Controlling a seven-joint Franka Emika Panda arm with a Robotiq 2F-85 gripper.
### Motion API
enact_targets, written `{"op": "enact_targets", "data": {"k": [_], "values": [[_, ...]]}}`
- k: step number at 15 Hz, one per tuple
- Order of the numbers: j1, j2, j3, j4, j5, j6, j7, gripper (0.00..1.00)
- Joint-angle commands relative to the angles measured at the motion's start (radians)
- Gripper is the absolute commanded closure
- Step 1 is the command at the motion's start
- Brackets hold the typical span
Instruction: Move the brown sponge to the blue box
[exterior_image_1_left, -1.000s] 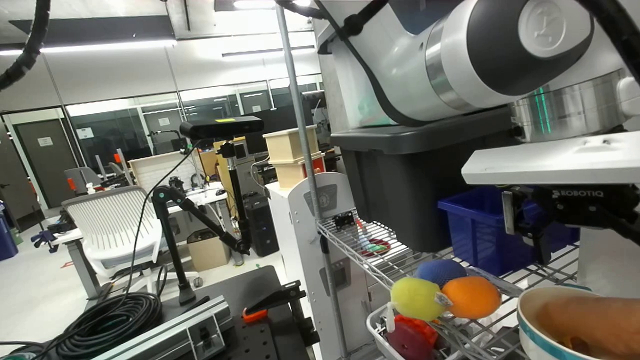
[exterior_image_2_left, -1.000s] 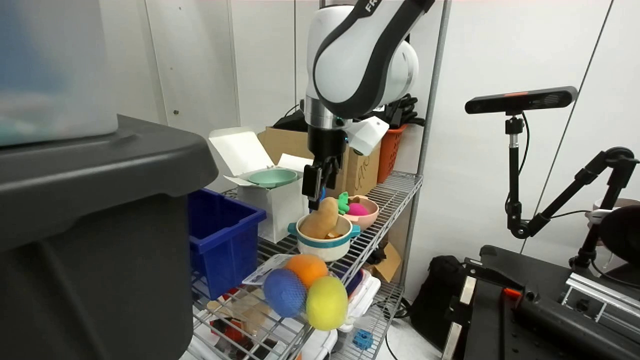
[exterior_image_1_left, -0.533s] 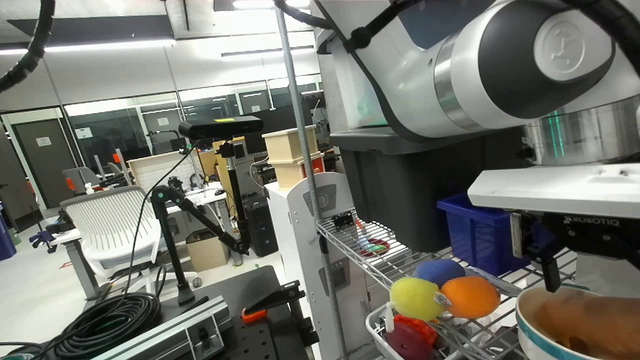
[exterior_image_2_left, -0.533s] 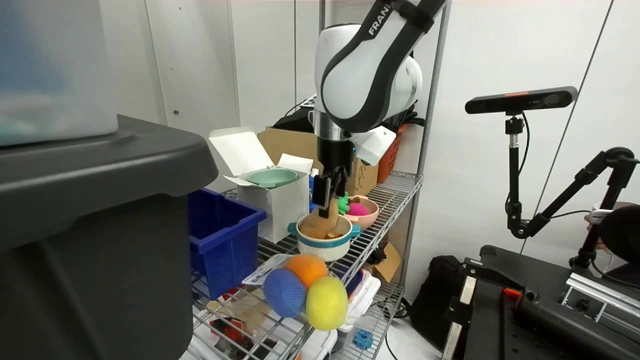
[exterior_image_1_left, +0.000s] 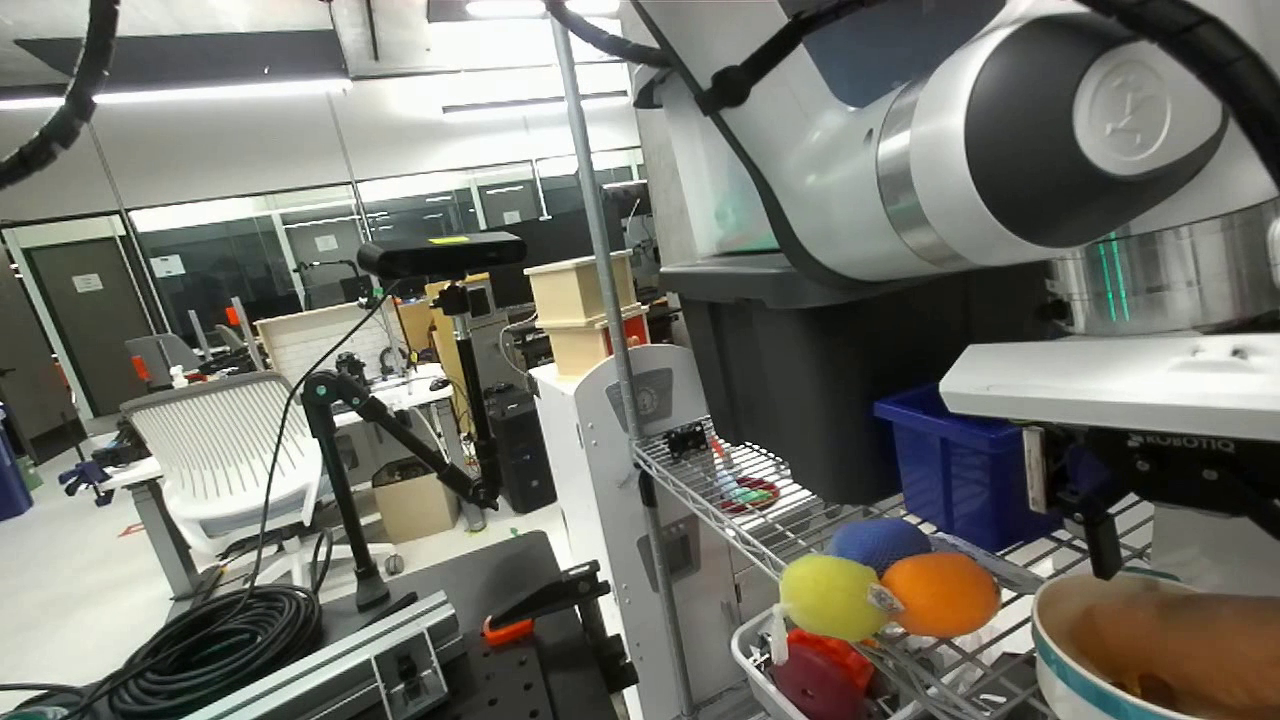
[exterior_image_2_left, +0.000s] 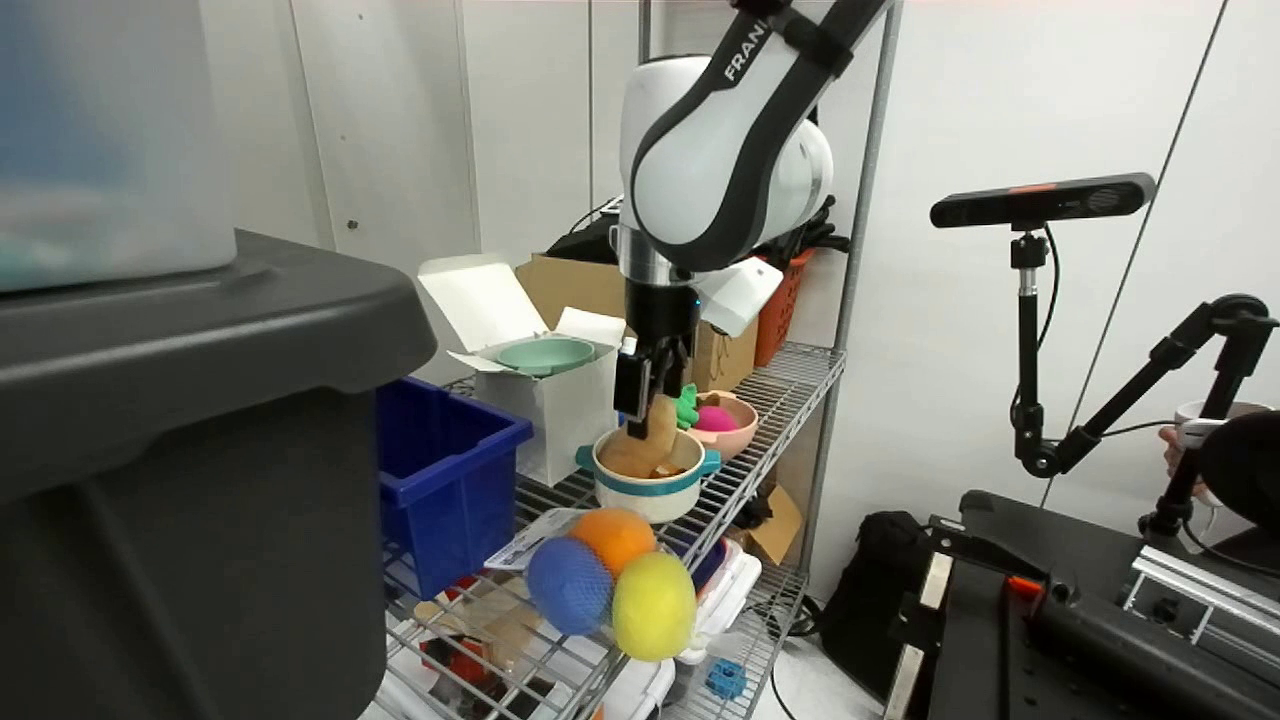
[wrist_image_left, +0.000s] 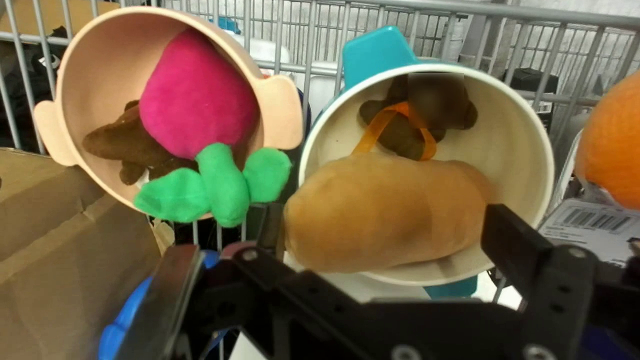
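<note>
The brown sponge, a tan rounded soft piece, leans in a cream pot with teal rim and handles; it shows in both exterior views. My gripper is open just above the pot, one finger beyond each end of the sponge; I cannot tell whether either finger touches it. In an exterior view the gripper points down over the pot. The blue box stands on the wire shelf and also shows partly hidden behind the gripper and tote.
A dark brown plush lies in the pot. A pink bowl with a magenta-green plush sits beside it. A white box with a green bowl stands between pot and blue box. Netted balls and the dark grey tote are nearby.
My gripper has come down towards the pot and sponge over the last second, with a slight sideways shift back in the last half second. The sponge and blue box have not moved.
</note>
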Motion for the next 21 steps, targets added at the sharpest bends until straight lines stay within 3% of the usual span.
{"op": "enact_targets", "data": {"k": [1,9,10,11,12,19,21], "values": [[-0.004,0.024,0.009,0.049,0.006,-0.026,0.008,0.0],[-0.002,0.045,0.006,0.055,0.0,-0.019,0.005,0.0],[-0.002,0.045,0.008,0.058,0.001,-0.021,0.005,0.1],[-0.002,0.043,0.008,0.059,0.002,-0.022,0.005,0.26],[-0.002,0.042,0.008,0.06,0.0,-0.022,0.004,0.35],[-0.004,0.047,0.012,0.073,0.002,-0.027,-0.001,0.88],[-0.004,0.042,0.013,0.071,0.002,-0.027,-0.001,0.99]]}}
